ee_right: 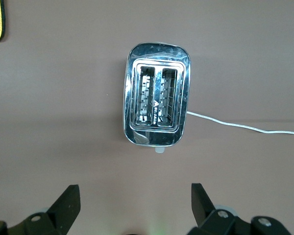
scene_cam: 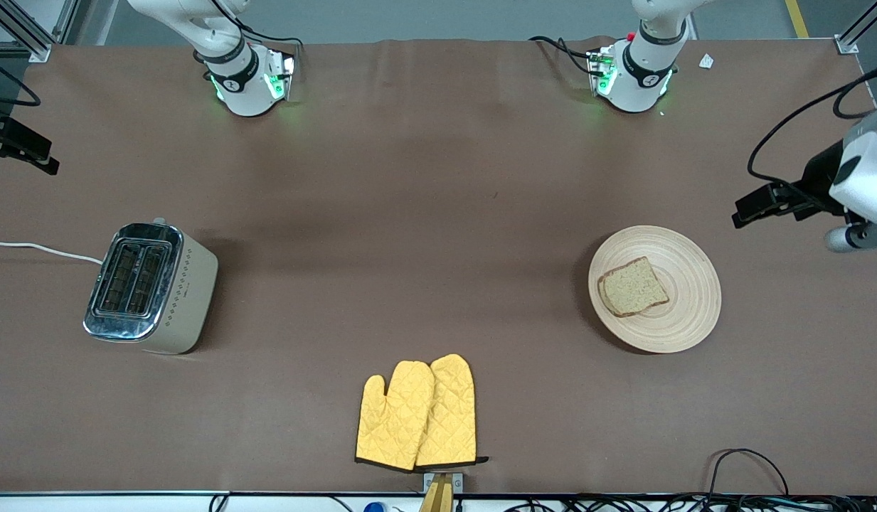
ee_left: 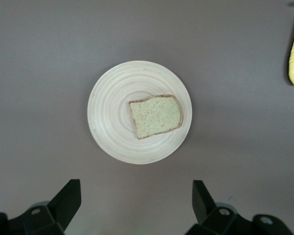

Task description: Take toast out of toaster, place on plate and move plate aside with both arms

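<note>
Wooden round beige plate [scene_cam: 683, 331] near the bench's left-arm edge carries the brown wholegrain toast [scene_cam: 632, 286] — a tilted lift could shed it; left gripper [ee_left: 136, 205] and right gripper [ee_right: 135, 205] hang spread, empty.

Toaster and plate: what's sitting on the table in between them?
Nothing lies straight between the toaster and the plate; the front view shows only bare brown table there. The yellow oven mitts lie nearer the front camera.

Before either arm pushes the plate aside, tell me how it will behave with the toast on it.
The plate looks shallow and rigid, flat on the table, so it should slide rather than tip. It seems light wood, so a sudden shove could make it skid. The toast lies loose and off-centre on the ringed surface, and may shift if the push is jerky.
</note>
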You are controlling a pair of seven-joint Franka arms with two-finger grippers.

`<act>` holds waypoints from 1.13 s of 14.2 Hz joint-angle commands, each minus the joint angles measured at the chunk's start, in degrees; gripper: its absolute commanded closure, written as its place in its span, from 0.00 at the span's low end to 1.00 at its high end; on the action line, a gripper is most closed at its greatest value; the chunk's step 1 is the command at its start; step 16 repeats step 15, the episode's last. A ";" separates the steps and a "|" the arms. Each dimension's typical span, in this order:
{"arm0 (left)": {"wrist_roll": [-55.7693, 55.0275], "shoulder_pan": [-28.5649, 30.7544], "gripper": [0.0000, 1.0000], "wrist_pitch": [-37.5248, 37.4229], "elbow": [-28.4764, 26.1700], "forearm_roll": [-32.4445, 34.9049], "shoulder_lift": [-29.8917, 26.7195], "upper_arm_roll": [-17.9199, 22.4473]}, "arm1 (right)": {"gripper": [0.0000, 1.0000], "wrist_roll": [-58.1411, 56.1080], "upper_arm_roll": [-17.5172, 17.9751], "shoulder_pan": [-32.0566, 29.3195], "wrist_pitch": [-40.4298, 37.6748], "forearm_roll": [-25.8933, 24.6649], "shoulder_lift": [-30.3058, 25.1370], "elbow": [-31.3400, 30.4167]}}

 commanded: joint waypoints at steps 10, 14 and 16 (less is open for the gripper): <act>3.40 -17.76 0.00 -0.73 -14.38 0.03 -17.03 16.95 | 0.00 -0.71 0.63 -0.82 0.09 -0.39 -0.37 -0.45; 5.24 -17.32 0.00 -2.57 -10.70 -0.14 -14.39 18.62 | 0.00 -0.71 0.63 -0.82 0.09 -0.31 -0.37 -0.45; 5.16 -17.41 0.00 -2.93 -10.52 -0.14 -14.31 18.62 | 0.00 -0.71 0.63 -0.82 0.09 -0.31 -0.37 -0.45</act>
